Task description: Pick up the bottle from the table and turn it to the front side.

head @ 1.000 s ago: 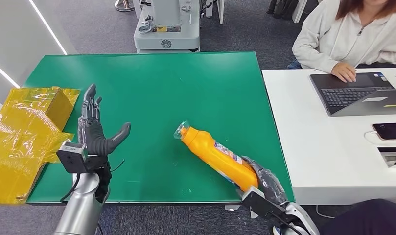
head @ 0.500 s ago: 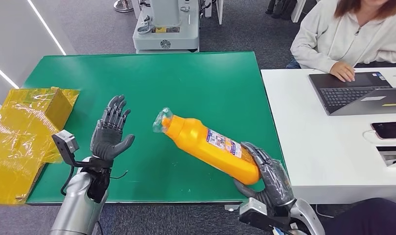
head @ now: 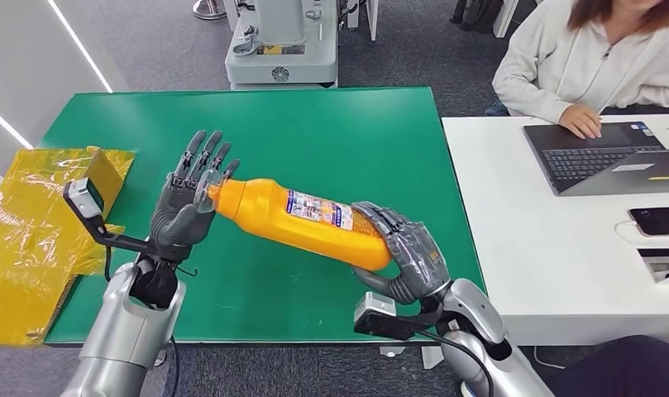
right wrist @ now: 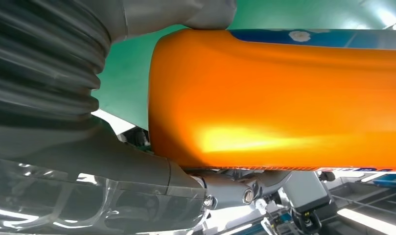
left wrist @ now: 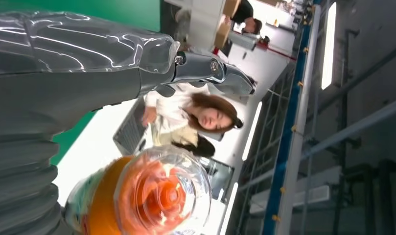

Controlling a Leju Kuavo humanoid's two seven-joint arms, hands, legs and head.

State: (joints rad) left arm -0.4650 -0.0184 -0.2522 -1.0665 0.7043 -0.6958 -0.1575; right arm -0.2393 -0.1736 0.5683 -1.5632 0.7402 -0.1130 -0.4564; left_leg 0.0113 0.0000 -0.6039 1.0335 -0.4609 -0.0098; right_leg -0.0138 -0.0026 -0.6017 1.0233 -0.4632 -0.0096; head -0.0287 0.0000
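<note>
Head view: right hand point(head: 401, 248) grips the base of the orange plastic bottle point(head: 302, 217), held lying sideways above the green table point(head: 347, 132) near its front edge, cap end at the spread-fingered, empty left hand point(head: 186, 207). Left wrist view: clear-wrapped cap faces the camera. Right wrist view: fingers wrap the orange body.
</note>
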